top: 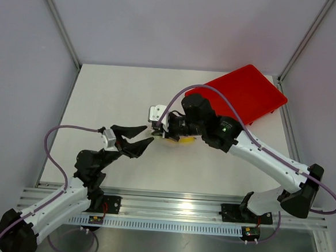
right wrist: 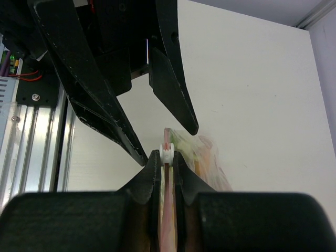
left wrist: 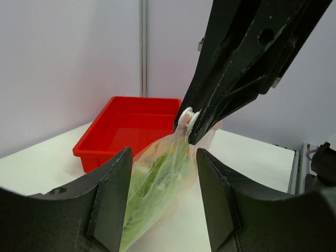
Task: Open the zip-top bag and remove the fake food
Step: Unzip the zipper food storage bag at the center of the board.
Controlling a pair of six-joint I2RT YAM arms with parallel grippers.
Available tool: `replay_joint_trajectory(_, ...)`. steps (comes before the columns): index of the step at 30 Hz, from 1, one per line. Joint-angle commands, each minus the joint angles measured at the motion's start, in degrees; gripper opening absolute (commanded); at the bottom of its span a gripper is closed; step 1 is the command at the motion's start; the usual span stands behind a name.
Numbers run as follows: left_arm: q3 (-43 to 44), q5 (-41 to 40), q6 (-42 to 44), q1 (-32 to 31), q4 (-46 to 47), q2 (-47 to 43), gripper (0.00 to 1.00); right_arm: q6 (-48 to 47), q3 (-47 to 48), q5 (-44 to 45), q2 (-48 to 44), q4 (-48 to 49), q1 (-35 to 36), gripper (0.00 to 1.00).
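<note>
Zip-top bag (left wrist: 157,184) is mid-counter, hanging from the right tool (right wrist: 166,157). That tool is pinched nearly closed on the bag's mouth. The pink zip strip (right wrist: 167,220) runs edge-on btwn its fingers, w/ the white slider (right wrist: 166,151) right at the fingertips.

Orientation: mouth end up, body slanting down below it, so the long axis runs on a tilt, mouth high and bottom low. The strip's line points across at the left tool (top: 149,135). Bottom prob. hangs above the counter (top: 112,99), but that end is hidden.

Fake food (left wrist: 142,199) is all inside the bag. A long green piece lies along the bag's length, w/ orange/yellow bits nearer the top. From above, only a yellow patch shows under the right tool.

Left tool is open, jaws roughly half apart, gripping nothing. Its fingertips sit either side of the bag's top, just beside the slider.

In the way: the right tool's fingers and wrist cover most of the bag in the top view. In the right wrist view, the left tool's fingers crowd the mouth end.

Red tray (top: 245,94) is at the far right corner of the counter, set at an angle, well apart from the bag.
</note>
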Motion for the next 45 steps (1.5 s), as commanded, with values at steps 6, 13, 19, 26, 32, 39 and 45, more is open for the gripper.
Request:
replay_joint_trajectory(6,2.67,7.98,2.62,0.18,6.27,2.43,0.54,-0.97,9.21,-5.71,0.81,-6.32,-0.20,0.00)
replay_joint_trajectory(13,2.33,9.75,1.31,0.18,8.46,1.55,0.53,-1.94,9.38,-6.16,0.90,-8.43,-0.20,0.00)
replay_joint_trajectory(19,2.41,13.08,-1.42,0.10,10.40,-0.56,0.54,-2.21,8.95,-6.68,0.98,-9.40,-0.20,0.00)
replay_joint_trajectory(26,3.90,18.79,-3.35,0.10,12.25,1.72,0.49,-2.29,8.77,-8.00,0.11,-10.19,-0.20,0.00)
replay_joint_trajectory(32,4.96,19.94,-3.09,0.10,10.05,2.78,0.47,-2.12,9.38,-8.62,-0.16,-10.45,-0.20,0.00)
replay_joint_trajectory(39,5.66,17.23,-0.90,0.10,5.49,2.17,0.42,-2.03,9.30,-8.62,-1.21,-10.45,-0.20,0.00)
replay_joint_trajectory(45,7.51,14.67,0.25,0.10,0.65,3.31,0.39,-1.94,8.95,-8.70,-1.39,-10.19,-0.20,0.00)
